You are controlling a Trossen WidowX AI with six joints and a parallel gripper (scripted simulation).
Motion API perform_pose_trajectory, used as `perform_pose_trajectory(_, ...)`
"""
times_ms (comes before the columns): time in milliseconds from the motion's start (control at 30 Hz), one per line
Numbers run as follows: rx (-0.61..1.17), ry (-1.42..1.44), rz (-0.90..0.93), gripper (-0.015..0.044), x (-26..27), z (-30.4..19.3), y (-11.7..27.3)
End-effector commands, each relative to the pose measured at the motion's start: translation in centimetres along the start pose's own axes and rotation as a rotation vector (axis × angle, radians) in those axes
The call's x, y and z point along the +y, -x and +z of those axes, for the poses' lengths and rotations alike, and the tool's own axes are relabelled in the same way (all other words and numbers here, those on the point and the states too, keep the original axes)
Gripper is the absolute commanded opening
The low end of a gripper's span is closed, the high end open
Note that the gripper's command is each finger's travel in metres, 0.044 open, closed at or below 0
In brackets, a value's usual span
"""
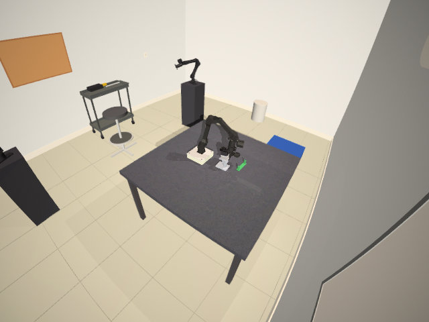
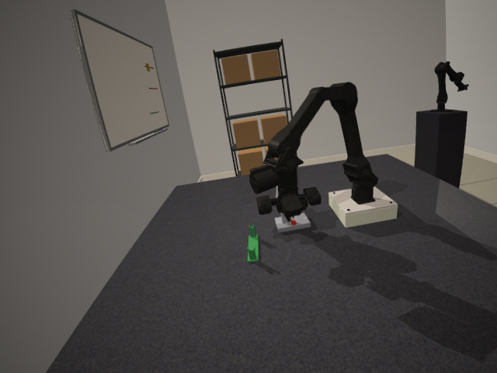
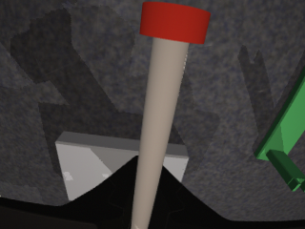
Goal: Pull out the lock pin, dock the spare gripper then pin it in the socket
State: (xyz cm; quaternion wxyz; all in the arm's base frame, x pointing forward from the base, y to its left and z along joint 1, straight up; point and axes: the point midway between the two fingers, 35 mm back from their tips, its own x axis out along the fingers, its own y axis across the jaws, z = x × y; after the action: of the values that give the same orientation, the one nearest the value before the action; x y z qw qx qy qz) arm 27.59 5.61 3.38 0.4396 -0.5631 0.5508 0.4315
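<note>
My gripper (image 2: 290,217) (image 3: 144,163) is shut on the lock pin and points down over the mount. The lock pin (image 3: 162,95) has a beige shaft and a red head, which also shows in the exterior view (image 2: 293,222). Its head end sticks out from the black fingers; its other end runs out of the wrist view's bottom edge, in front of them. The pale grey mount (image 1: 222,167) (image 2: 281,228) (image 3: 76,164) has a flat base on the table. Its upper part is largely hidden by the gripper, so I cannot tell what is in the socket or make out the spare gripper.
A green holder (image 1: 241,165) (image 2: 253,243) (image 3: 292,114) with upright posts stands on the dark table (image 1: 208,200) (image 2: 180,313), beside the mount. The arm's cream base block (image 1: 200,157) (image 2: 371,215) is on the mount's other side.
</note>
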Motion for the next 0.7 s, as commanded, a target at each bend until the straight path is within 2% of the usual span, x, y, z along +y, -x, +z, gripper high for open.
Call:
perform_pose_trajectory(0, 0.003, 0.003, -0.001, 0.0, 0.0, -0.3, -0.1)
perform_pose_trajectory(667, 0.002, 0.004, 0.003, 0.0, -0.1, -1.5, -0.4)
